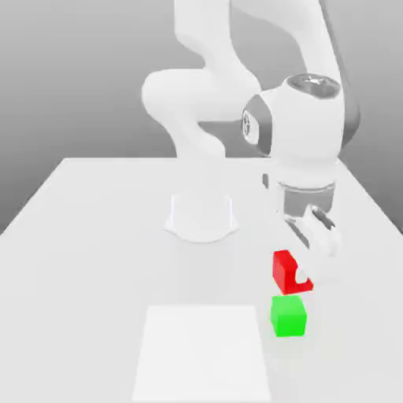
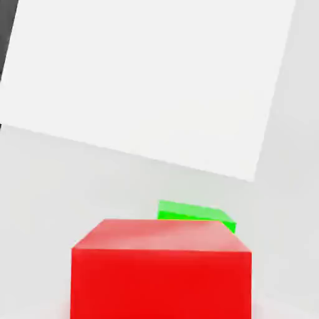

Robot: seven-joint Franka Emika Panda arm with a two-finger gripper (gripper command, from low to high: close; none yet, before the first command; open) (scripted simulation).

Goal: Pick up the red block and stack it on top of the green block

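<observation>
White robot hand [image 1: 303,271] pinching one small matte bright-red cube [image 1: 284,270], holding it tilted just above one matching bright-green cube [image 1: 289,316] sitting on the pale worktop [image 1: 94,236], near a white square mat [image 1: 203,353]

Exterior view: I look from above the table's [image 1: 86,236] near end toward the arm's base [image 1: 201,216]. Hand view: I look from close above the red block [image 2: 162,274], down at the tabletop. Shared: red block [image 1: 285,270], green block [image 1: 289,316] [image 2: 196,214], white mat [image 1: 203,354] [image 2: 149,81].
</observation>
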